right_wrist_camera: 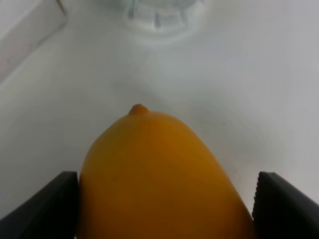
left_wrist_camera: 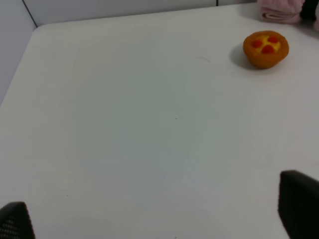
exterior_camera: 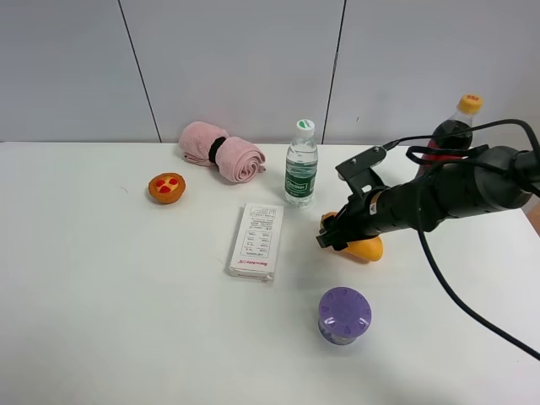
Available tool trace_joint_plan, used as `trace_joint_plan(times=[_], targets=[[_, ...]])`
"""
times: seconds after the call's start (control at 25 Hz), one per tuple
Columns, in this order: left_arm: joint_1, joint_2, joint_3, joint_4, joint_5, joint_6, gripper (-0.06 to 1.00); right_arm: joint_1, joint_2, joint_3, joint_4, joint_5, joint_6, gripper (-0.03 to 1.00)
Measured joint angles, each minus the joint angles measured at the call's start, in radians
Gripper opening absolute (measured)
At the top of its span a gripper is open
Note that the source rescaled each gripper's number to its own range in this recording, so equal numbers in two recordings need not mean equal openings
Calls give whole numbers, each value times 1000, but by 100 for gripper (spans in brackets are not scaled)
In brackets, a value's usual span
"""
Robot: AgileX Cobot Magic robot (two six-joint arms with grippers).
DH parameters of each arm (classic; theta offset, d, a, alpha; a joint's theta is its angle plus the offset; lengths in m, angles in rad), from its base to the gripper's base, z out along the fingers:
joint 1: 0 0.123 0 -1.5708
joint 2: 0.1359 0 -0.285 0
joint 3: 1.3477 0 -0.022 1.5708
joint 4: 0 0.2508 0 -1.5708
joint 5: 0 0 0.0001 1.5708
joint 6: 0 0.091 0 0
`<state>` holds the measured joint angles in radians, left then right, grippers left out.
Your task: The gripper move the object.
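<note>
The yellow-orange mango (exterior_camera: 369,249) lies on the white table (exterior_camera: 110,278), right of the middle. My right gripper (exterior_camera: 337,232), a black claw on a thick black arm, reaches in from the right and covers the mango's left end. In the right wrist view the mango (right_wrist_camera: 159,174) fills the gap between the two black fingers (right_wrist_camera: 42,204), which press against both its sides. My left gripper (left_wrist_camera: 154,219) is open and empty over bare table and does not show in the exterior view.
A white box (exterior_camera: 256,241) lies left of the mango and a water bottle (exterior_camera: 301,164) stands just behind it. A purple-lidded jar (exterior_camera: 344,315) sits in front. A cola bottle (exterior_camera: 451,131), a pink towel (exterior_camera: 221,152) and an orange tart (exterior_camera: 166,187) (left_wrist_camera: 265,48) lie farther off.
</note>
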<state>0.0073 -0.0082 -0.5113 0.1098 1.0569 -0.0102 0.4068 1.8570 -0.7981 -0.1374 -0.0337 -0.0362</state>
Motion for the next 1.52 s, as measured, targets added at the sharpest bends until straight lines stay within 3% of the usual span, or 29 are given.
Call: trace_joint_plan(times=[0.48, 0.52, 0.64, 0.68, 0.8, 1.0, 1.28, 1.52], targets=[[0, 0, 0, 0, 0, 0, 100, 0, 3, 0, -17, 6, -27, 0], [0, 0, 0, 0, 0, 0, 100, 0, 3, 0, -17, 6, -27, 6], [0, 0, 0, 0, 0, 0, 100, 0, 3, 0, -18, -1, -27, 66], [0, 0, 0, 0, 0, 0, 100, 0, 3, 0, -18, -2, -30, 80], [0, 0, 0, 0, 0, 0, 100, 0, 3, 0, -18, -2, -31, 95], [0, 0, 0, 0, 0, 0, 100, 0, 2, 0, -18, -2, -31, 99], [0, 0, 0, 0, 0, 0, 100, 0, -182, 1, 0, 216, -32, 99], [0, 0, 0, 0, 0, 0, 100, 8, -416, -16, 81, 412, -32, 99]])
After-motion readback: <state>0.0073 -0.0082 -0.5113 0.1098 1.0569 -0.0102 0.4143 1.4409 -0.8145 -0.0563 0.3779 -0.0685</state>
